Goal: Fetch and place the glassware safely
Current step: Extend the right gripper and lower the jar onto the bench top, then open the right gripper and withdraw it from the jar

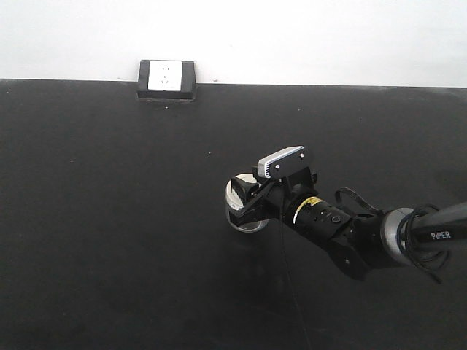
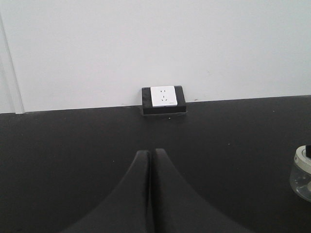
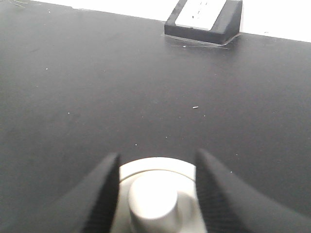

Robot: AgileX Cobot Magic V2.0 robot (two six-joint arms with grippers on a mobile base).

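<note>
One jar (image 1: 241,204) only, small and squat, clear glass under a cream-white lid (image 3: 158,191) with raised knob, upright on the black desk (image 1: 109,219), right of centre and well apart from the black socket box (image 1: 167,79) at the far edge against the wall. Already between the fingers of the right pincer (image 1: 246,208): in the right wrist view, one dark finger (image 3: 97,194) on each side of the lid, the knob centred in the gap. Fingers spread to about the lid's width, right beside the rim; cannot tell whether truly clamped or just shy of contact. No long axis to speak of, round all about, so no turning of the wrist called for; approach from the right and low, arm stretched out across the desk. Left pincer (image 2: 150,189) much farther off, fingers pressed together with nothing between, the jar showing only at the right edge (image 2: 302,172) of its view. Right arm plainly the nearer one. Judged next: the right pincer, open, backing away up and to the right, the jar left standing where it is; glass and a loose lid both a slipping risk.
</note>
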